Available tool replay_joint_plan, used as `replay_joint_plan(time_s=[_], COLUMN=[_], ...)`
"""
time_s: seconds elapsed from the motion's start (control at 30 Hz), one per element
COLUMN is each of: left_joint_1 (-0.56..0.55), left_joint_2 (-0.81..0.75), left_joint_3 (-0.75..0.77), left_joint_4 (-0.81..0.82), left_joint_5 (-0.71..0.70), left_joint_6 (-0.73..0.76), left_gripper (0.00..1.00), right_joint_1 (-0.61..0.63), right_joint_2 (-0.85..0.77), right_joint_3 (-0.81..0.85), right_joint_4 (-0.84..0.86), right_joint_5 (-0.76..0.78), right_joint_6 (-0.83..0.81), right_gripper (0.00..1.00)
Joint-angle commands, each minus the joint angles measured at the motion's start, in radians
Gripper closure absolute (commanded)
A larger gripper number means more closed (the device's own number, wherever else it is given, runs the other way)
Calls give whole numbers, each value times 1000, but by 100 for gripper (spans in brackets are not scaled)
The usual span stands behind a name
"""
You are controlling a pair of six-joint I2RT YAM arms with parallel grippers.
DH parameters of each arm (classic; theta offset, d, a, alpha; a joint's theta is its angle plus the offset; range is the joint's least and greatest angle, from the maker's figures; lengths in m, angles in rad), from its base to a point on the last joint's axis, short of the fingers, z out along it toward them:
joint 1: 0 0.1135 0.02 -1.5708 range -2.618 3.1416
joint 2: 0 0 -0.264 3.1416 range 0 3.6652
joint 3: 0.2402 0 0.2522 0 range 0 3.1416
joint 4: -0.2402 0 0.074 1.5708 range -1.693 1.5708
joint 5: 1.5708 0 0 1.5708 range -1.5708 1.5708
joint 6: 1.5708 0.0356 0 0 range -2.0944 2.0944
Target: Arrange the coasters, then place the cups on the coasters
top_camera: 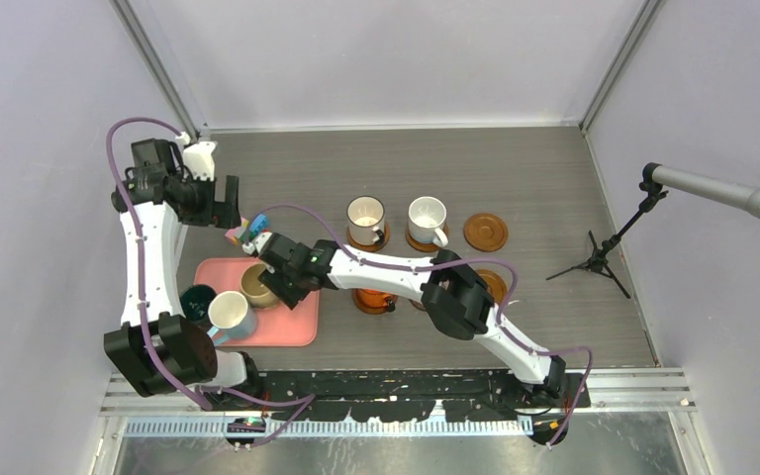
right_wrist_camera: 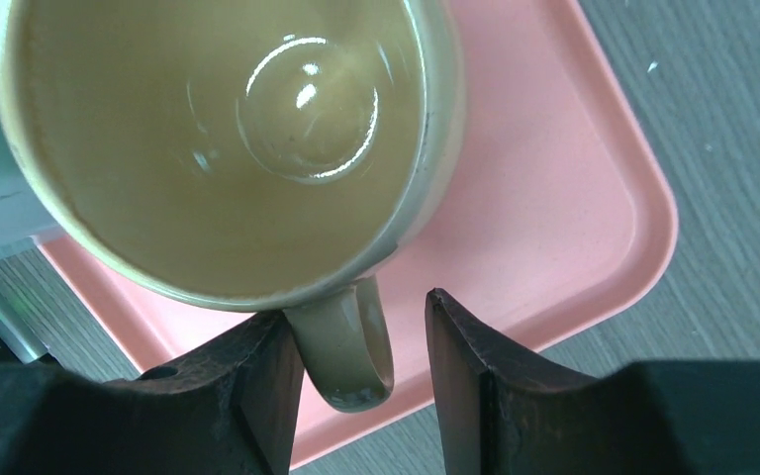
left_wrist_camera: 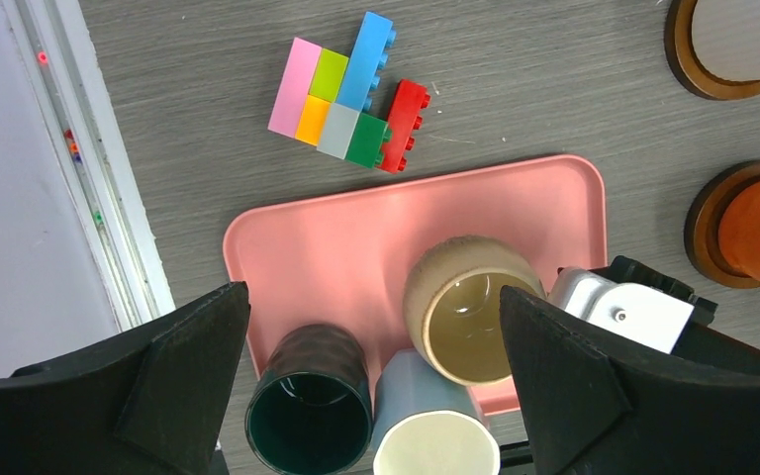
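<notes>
On the pink tray (top_camera: 292, 322) stand a tan cup (top_camera: 257, 284), a light blue cup (top_camera: 230, 315) and a dark green cup (top_camera: 198, 302). My right gripper (right_wrist_camera: 356, 312) straddles the tan cup's handle (right_wrist_camera: 351, 346). Its left finger touches the handle and a gap shows at the right finger. My left gripper (left_wrist_camera: 372, 297) hangs wide open above the table beyond the tray, holding nothing. Two white cups (top_camera: 366, 218) (top_camera: 427, 220) and an orange cup (top_camera: 374, 299) sit on coasters. One coaster (top_camera: 485, 232) is bare, and another (top_camera: 497, 285) is half hidden by my right arm.
Joined toy blocks (left_wrist_camera: 351, 94) lie on the table just beyond the tray (left_wrist_camera: 336, 247). A microphone on a small tripod (top_camera: 604, 252) stands at the right edge. Walls close in the left, back and right sides.
</notes>
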Motion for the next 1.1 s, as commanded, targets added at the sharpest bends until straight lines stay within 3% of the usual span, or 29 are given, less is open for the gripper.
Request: replay_joint_plan(time_s=[0.0, 0.57, 0.87, 0.97, 1.07], left_joint_1=[8, 31, 41, 41, 42], left_joint_2=[-8, 1, 8, 7, 7], left_joint_3=[-8, -13, -12, -8, -7], left_joint_4=[30, 37, 37, 34, 34], left_joint_5=[17, 36, 41, 44, 45], left_joint_6=[23, 32, 37, 36, 30], left_gripper=[0, 0, 0, 0, 0], right_joint_1=[-5, -4, -9, -9, -9], right_joint_2=[-18, 52, 30, -15, -72], right_joint_3=[69, 143, 148, 127, 101], right_joint_4=[42, 13, -8, -9, -2], right_joint_5=[-40, -88, -60, -42, -2], right_joint_6=[-57, -78, -84, -102, -131], right_gripper=[49, 52, 75, 97, 100])
